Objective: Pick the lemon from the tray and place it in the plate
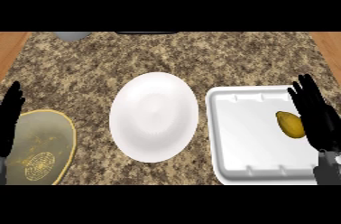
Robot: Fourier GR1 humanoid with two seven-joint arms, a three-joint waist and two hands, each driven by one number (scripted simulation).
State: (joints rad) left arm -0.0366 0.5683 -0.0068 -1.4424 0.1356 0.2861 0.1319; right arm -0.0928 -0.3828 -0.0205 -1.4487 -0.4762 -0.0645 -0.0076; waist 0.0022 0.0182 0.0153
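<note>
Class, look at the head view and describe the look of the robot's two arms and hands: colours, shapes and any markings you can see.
Both are slim and black with long, thin fingers: the left robot hand at the left edge, the right robot hand at the right. Below each, a short piece of grey forearm shows at the picture's lower edge. No cables, markings or sleeves are visible.

Yellow lemon (pixel 290 124) in white tray (pixel 246 169); white plate (pixel 154 117); olive, gold-patterned plate (pixel 43 146); speckled brown granite surface (pixel 166 53).

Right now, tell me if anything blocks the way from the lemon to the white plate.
Nothing visible does. The lemon lies in the tray beside the right hand; only the tray's raised left rim and bare counter separate it from the white plate.
</note>
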